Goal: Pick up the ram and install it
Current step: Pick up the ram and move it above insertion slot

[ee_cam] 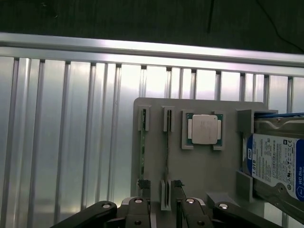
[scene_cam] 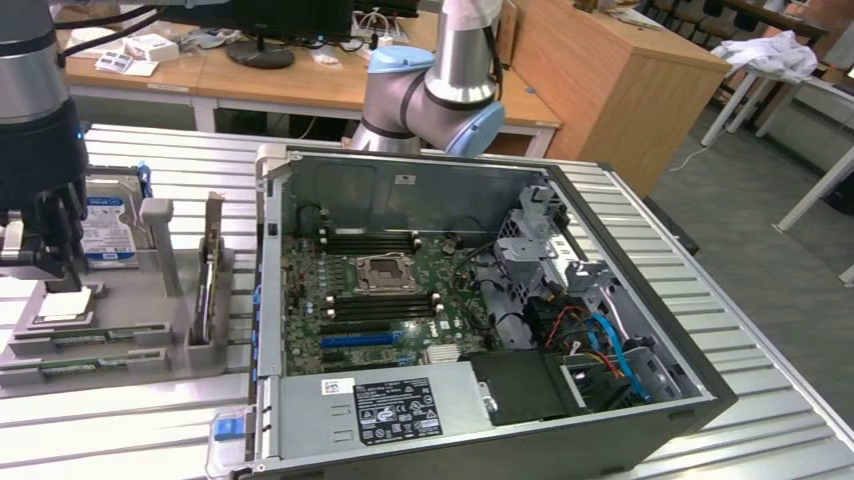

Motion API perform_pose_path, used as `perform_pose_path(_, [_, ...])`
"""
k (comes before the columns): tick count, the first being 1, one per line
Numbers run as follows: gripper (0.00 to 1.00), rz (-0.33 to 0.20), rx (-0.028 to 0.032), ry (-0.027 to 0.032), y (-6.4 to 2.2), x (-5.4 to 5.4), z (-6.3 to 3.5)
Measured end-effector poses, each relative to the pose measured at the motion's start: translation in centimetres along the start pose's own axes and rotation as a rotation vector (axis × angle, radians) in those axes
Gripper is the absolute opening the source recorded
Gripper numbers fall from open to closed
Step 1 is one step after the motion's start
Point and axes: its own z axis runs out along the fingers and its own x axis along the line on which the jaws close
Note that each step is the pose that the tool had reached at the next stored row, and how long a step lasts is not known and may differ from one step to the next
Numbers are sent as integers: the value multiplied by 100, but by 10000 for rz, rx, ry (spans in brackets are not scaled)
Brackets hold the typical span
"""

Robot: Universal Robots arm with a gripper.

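Observation:
Two ram sticks stand on edge in a grey tray [ee_cam: 209, 171], seen as thin green lines: one ram stick [ee_cam: 167, 152] and another [ee_cam: 142, 152] beside it. My gripper [ee_cam: 160, 185] hangs above the tray's near end, open. Its fingertips [ee_cam: 176, 185] stand apart well above the end of the first stick and do not touch it. In the exterior view the gripper [scene_cam: 51, 278] is at the far left over the tray [scene_cam: 147, 345], where a ram stick [scene_cam: 94, 337] lies in its holder. The motherboard's black memory slots [scene_cam: 376, 305] sit inside the open computer case [scene_cam: 641, 400].
On the tray are a silver processor chip [ee_cam: 204, 129] and a blue-labelled hard drive [ee_cam: 278, 164], also seen as the hard drive [scene_cam: 110, 225]. An upright part [scene_cam: 211, 285] stands on the tray near the case. Cables [scene_cam: 601, 345] fill the case's right side. The arm's base [scene_cam: 434, 95] stands behind the case.

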Motion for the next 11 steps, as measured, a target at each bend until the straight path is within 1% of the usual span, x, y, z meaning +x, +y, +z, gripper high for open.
perform_pose_path(11, [31, -1, 0, -2, -9, 6, 198])
